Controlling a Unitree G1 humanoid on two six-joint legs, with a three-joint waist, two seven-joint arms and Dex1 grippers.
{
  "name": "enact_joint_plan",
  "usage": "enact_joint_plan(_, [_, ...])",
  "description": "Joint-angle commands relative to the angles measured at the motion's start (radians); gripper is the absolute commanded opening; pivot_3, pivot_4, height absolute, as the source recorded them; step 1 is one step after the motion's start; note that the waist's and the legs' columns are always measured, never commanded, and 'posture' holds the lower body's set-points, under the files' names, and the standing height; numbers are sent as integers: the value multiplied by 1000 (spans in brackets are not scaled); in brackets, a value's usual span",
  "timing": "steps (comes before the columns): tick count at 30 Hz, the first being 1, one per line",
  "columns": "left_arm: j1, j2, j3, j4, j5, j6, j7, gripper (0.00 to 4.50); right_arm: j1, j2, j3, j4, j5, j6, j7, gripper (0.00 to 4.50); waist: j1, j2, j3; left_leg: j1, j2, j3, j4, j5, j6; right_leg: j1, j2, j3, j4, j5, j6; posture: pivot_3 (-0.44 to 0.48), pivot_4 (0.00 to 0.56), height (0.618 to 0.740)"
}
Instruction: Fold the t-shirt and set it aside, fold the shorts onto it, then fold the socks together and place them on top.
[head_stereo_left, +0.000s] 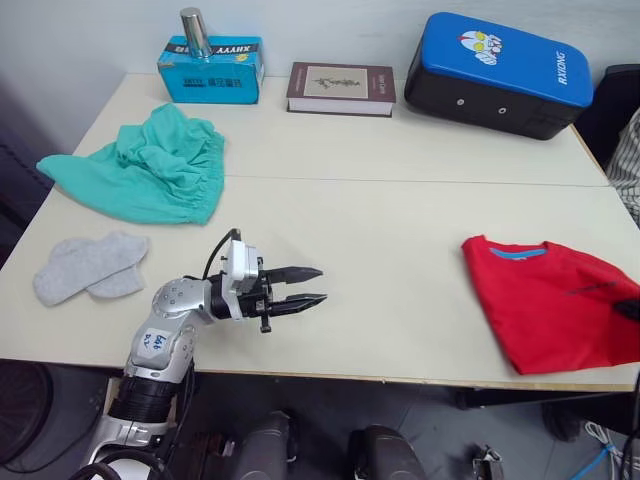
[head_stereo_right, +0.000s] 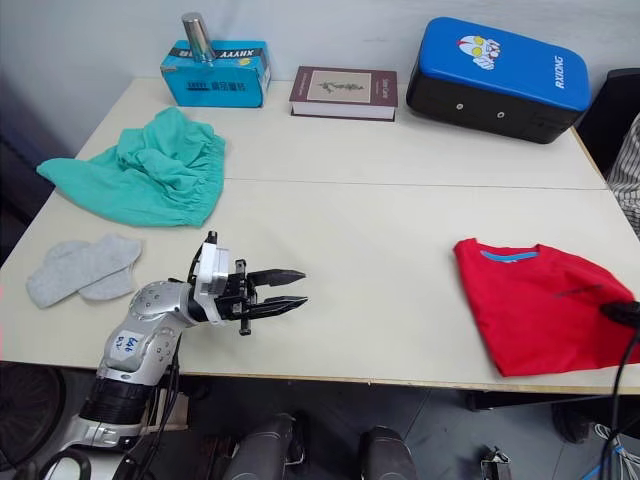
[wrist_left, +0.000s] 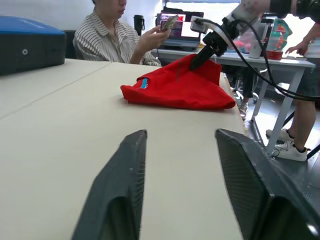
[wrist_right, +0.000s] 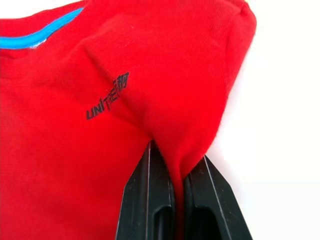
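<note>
The folded red t-shirt (head_stereo_left: 550, 300) lies at the table's right front edge, blue collar strip facing the far side. My right gripper (wrist_right: 174, 167) is shut on a raised fold of the t-shirt (wrist_right: 125, 90), seen at the shirt's right edge (head_stereo_left: 628, 308). The teal shorts (head_stereo_left: 150, 170) lie crumpled at the far left. Two grey socks (head_stereo_left: 88, 266) lie one across the other near the left front edge. My left gripper (head_stereo_left: 312, 286) hovers open over the bare table near the front, right of the socks, holding nothing.
Along the table's (head_stereo_left: 400, 200) back edge stand a blue tissue box (head_stereo_left: 212, 68) with a metal cylinder (head_stereo_left: 195, 32) on it, a dark book (head_stereo_left: 341, 88) and a blue-and-black case (head_stereo_left: 500, 72). People (wrist_left: 117, 30) are beyond the table's right end.
</note>
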Motion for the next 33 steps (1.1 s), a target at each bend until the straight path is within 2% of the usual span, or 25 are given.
enact_joint_plan(1, [-8,23,24,-46,-34,21,-14,3450,-60,-45,46,131,-99,-106,38,0,0,0,0,0,0,1,0,0,-1,0,0,0,0,0,0,0,150,740])
enact_joint_plan(4, [-15,51,41,-43,-39,29,-34,4397,-101,-38,69,197,-130,-64,46,0,2,0,0,1,1,1,0,0,-1,0,0,0,0,0,0,0,150,740])
enact_joint_plan(6, [-18,69,48,-43,-44,38,-43,4483,-99,-30,73,185,-117,-22,118,0,3,0,0,1,1,1,0,0,-1,0,0,0,0,0,0,0,150,740])
enact_joint_plan(7, [-17,76,52,-46,-46,43,-47,4500,-81,-25,62,159,-115,-63,146,257,3,0,0,1,1,1,0,0,-1,0,0,0,0,0,0,0,150,740])
enact_joint_plan(9, [-11,89,59,-61,-54,55,-54,4500,-95,-21,23,160,-117,-91,89,763,3,1,0,1,1,1,0,0,-1,1,0,1,-1,0,0,0,150,740])
enact_joint_plan(11, [5,100,71,-80,-64,68,-49,4500,-66,-40,-4,127,-117,-112,101,1438,3,1,0,0,1,1,0,0,0,1,0,1,-1,0,0,0,150,740])
enact_joint_plan(14, [43,117,100,-101,-70,84,-28,4500,91,-92,-24,8,-148,-178,184,2478,9,2,0,0,1,0,-1,0,-1,1,0,0,-3,0,0,0,150,740])
enact_joint_plan(17, [97,150,134,-128,-64,87,-14,4500,298,-114,-166,-157,-192,-382,234,3544,12,3,0,0,1,0,-2,-2,-1,1,0,0,-5,0,0,0,150,740])
enact_joint_plan(19, [128,169,162,-133,-65,93,0,4500,379,-93,-288,-318,-197,-452,255,4250,8,3,0,0,1,0,-2,-2,-1,1,0,0,-6,0,0,0,150,740])
enact_joint_plan(20, [144,181,173,-125,-56,90,7,4500,398,-68,-332,-419,-191,-478,252,4452,1,5,1,0,1,2,-2,-3,-1,1,0,1,-7,0,0,0,150,740])
enact_joint_plan(22, [161,195,193,-110,-50,100,28,4500,406,-28,-360,-571,-189,-549,241,4452,-5,4,2,1,3,3,-3,-5,3,0,0,2,-7,0,1,0,150,740])
enact_joint_plan(26, [163,208,231,-62,-33,79,61,4500,357,111,-311,-881,-89,-534,173,4452,1,2,2,2,5,2,-4,-8,-3,0,2,2,-7,0,0,0,150,740])
enact_joint_plan(29, [227,200,289,-62,-24,35,90,4500,372,264,-221,-1063,-15,-627,202,4452,8,2,2,0,4,1,-5,-8,-3,-1,2,2,-9,0,0,0,150,740])
enact_joint_plan(31, [274,194,331,-50,-8,3,124,4500,325,375,-140,-1125,8,-606,104,4452,7,2,2,0,4,0,-6,-6,-4,0,2,2,-9,0,0,0,150,740])
enact_joint_plan(33, [351,193,402,-9,25,-70,154,4500,324,441,21,-1150,-76,-671,110,4452,5,2,2,0,3,-1,-5,-7,-4,-1,1,1,-6,1,3,0,150,740])
